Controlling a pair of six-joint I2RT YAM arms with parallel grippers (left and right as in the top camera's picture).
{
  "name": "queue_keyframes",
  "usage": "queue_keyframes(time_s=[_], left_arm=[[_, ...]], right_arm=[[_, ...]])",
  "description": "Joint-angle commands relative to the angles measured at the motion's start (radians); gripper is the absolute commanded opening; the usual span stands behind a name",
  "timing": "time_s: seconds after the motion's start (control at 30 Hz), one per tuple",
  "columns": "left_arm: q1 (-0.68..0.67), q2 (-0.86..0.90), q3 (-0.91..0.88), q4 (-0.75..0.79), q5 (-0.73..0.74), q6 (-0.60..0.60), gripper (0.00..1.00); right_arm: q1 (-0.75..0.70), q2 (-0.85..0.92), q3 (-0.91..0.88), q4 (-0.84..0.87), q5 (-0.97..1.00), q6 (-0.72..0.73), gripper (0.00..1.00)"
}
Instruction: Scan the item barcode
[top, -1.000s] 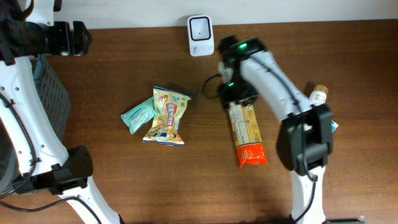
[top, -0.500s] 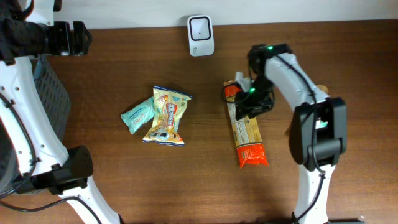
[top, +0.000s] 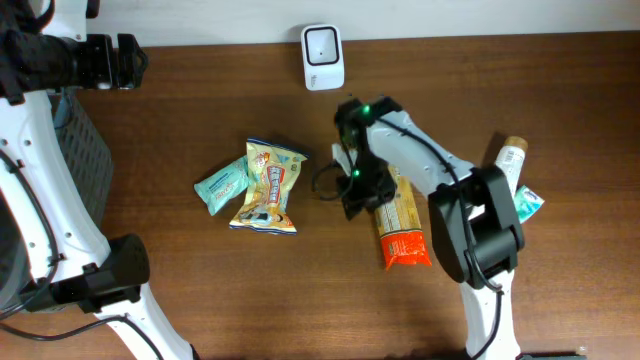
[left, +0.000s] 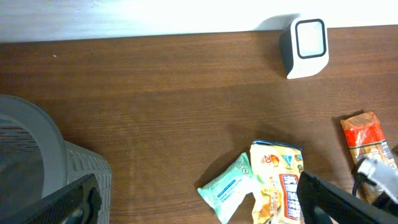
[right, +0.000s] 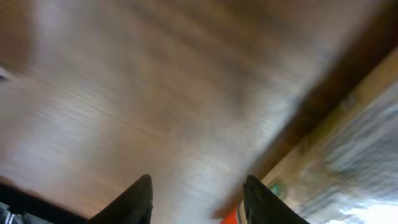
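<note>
The biggest risk lies with the right arm (top: 425, 155). It reaches low across the table (top: 180, 290), and the long orange-and-yellow packet (top: 402, 228), judged to be the item to scan, lies flat on the wood partly under its wrist. If the fingers close from here, they would likely catch only the packet's left edge or bare wood. The flat, slippery wrapper could then skid or spin instead of lifting. A weak pinch might also let it droop or drop on the way to the scanner (top: 323, 43), which stands well apart at the table's far edge. A crumpled wrapper could hide the barcode, and where that code sits cannot be told. The snack bag (top: 268, 185) and the teal packet (top: 222, 187) lie near on the left, where a sweep could nudge them.

The right arm folds from its base toward the table's middle. The right gripper (top: 352, 196) points down just beside the packet's upper left edge. Its wrist view is blurred but shows the jaws partly spread over wood, holding nothing. The left arm (top: 35, 230) sits at the far left by the grey basket (left: 37, 162), and the left gripper (left: 200, 200) is spread wide and empty.
</note>
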Motion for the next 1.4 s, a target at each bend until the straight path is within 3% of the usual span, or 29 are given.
queue_keyframes(time_s=[0.0, 0.13, 0.2, 0.33, 0.47, 0.6, 0.7, 0.93, 1.0, 1.03, 1.13, 1.23, 1.37], left_arm=[[0.002, -0.010, 0.003, 0.001, 0.008, 0.005, 0.99], [0.002, -0.010, 0.003, 0.001, 0.008, 0.005, 0.99], [0.002, -0.010, 0.003, 0.001, 0.008, 0.005, 0.99], [0.002, -0.010, 0.003, 0.001, 0.008, 0.006, 0.99], [0.002, -0.010, 0.003, 0.001, 0.008, 0.005, 0.99], [0.002, -0.010, 0.003, 0.001, 0.008, 0.005, 0.99], [0.002, -0.010, 0.003, 0.001, 0.008, 0.006, 0.99], [0.002, -0.010, 0.003, 0.001, 0.008, 0.005, 0.99], [0.002, -0.010, 0.003, 0.001, 0.008, 0.005, 0.99], [0.002, -0.010, 0.003, 0.001, 0.008, 0.005, 0.99], [0.002, -0.010, 0.003, 0.001, 0.008, 0.006, 0.99], [0.002, -0.010, 0.003, 0.001, 0.008, 0.005, 0.99], [0.002, -0.010, 0.003, 0.001, 0.008, 0.006, 0.99]], right_arm=[[-0.007, -0.013, -0.074, 0.004, 0.001, 0.031, 0.45], [-0.006, -0.013, -0.066, 0.007, 0.027, 0.035, 0.45], [-0.014, -0.031, -0.025, 0.006, -0.063, -0.020, 0.45], [-0.159, -0.145, 0.042, -0.005, -0.171, -0.095, 0.46], [-0.402, -0.188, 0.021, -0.097, -0.306, -0.317, 0.69], [-0.522, -0.163, -0.153, -0.023, -0.394, -0.404, 0.72], [-0.554, -0.159, -0.341, 0.133, -0.439, -0.404, 0.66], [-0.555, -0.159, -0.537, 0.385, -0.527, -0.361, 0.54], [-0.555, -0.158, -0.572, 0.447, -0.532, -0.339, 0.39], [-0.555, -0.158, -0.577, 0.457, -0.532, -0.339, 0.25], [-0.555, -0.158, -0.577, 0.468, -0.556, -0.340, 0.04], [-0.555, -0.165, -0.507, 0.404, -0.552, -0.339, 0.04], [-0.490, -0.253, -0.267, 0.222, -0.275, -0.235, 0.04]])
